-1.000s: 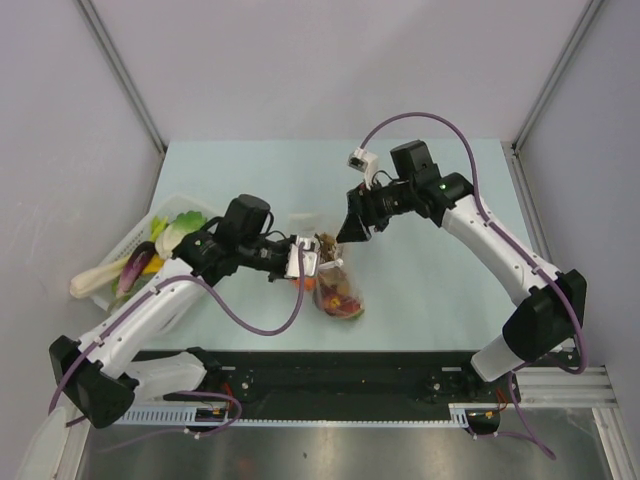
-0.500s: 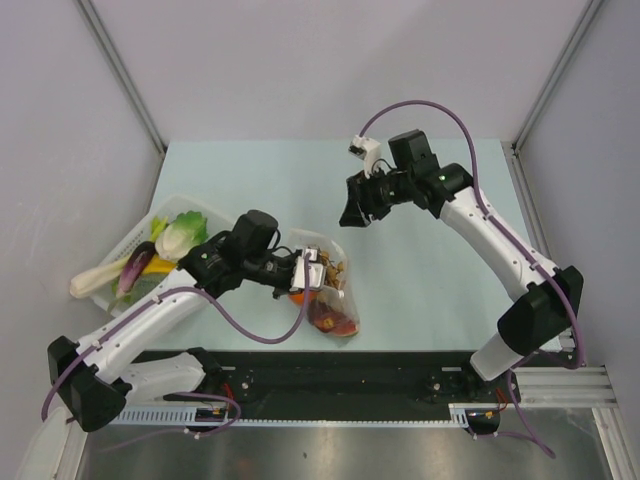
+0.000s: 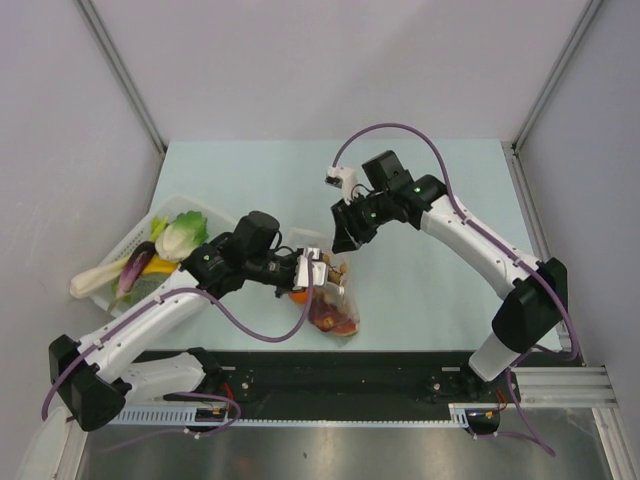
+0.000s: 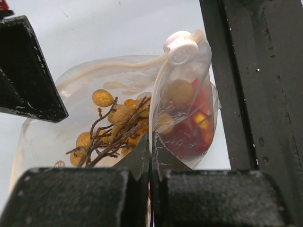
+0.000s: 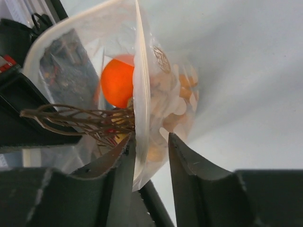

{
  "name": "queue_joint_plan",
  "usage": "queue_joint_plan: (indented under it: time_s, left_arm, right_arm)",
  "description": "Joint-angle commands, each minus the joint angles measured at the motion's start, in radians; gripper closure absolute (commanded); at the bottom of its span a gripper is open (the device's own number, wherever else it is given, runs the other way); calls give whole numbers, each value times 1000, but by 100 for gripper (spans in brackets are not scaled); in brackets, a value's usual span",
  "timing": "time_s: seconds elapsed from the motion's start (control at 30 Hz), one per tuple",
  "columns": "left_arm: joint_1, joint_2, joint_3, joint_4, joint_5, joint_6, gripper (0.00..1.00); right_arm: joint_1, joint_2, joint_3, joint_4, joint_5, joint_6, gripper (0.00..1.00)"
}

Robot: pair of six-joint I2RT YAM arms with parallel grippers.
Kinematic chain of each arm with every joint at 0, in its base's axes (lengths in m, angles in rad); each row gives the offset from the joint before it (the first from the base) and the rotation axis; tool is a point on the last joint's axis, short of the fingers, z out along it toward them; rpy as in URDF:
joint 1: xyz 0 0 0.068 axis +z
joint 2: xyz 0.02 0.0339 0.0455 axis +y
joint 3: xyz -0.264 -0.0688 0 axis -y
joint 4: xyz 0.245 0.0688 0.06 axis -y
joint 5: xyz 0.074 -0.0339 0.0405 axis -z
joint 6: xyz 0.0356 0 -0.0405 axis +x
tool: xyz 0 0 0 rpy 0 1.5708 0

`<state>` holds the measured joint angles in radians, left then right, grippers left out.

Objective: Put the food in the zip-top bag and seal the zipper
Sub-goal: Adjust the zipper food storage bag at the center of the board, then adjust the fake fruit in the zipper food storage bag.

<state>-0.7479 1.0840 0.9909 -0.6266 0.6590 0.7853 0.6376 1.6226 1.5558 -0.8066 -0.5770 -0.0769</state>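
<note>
On pale table, clear zip-top bag bulges with food.

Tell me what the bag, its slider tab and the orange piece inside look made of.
The zip-top bag: thin, flexible clear plastic film, glossy; it creases and the contents show through.
The slider tab: looks like hard white moulded plastic, smooth, with an embossed mark.
The orange piece: probably plastic; smooth, uniform colour, slight sheen.

Pale mint counter enclosed by plain grey walls: far wall, left wall, right wall. Aluminium posts mark the far corners. A black rail and a metal sheet border the near edge. Lighting is even and diffuse.
</note>
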Motion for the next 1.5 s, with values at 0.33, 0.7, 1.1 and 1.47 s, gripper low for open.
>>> queue_joint_plan:
  time_s: [0.33,0.7,1.1,1.47]
  left_arm:
    - [1,-41,68,-79,-183,155,100]
    - [122,-84,29,10,-82,-168,55]
    - [208,-121,64,191,-15,-259,42]
    - [156,129,103,143,48,-66,37]
  right_arm:
    - [-43,-41,124,-11,8,11,100]
    - [-53,-30,7,47,19,-14,100]
    - [-62,-36,10,47,23,-21,100]
    - [-67,-26,23,63,19,-11,100]
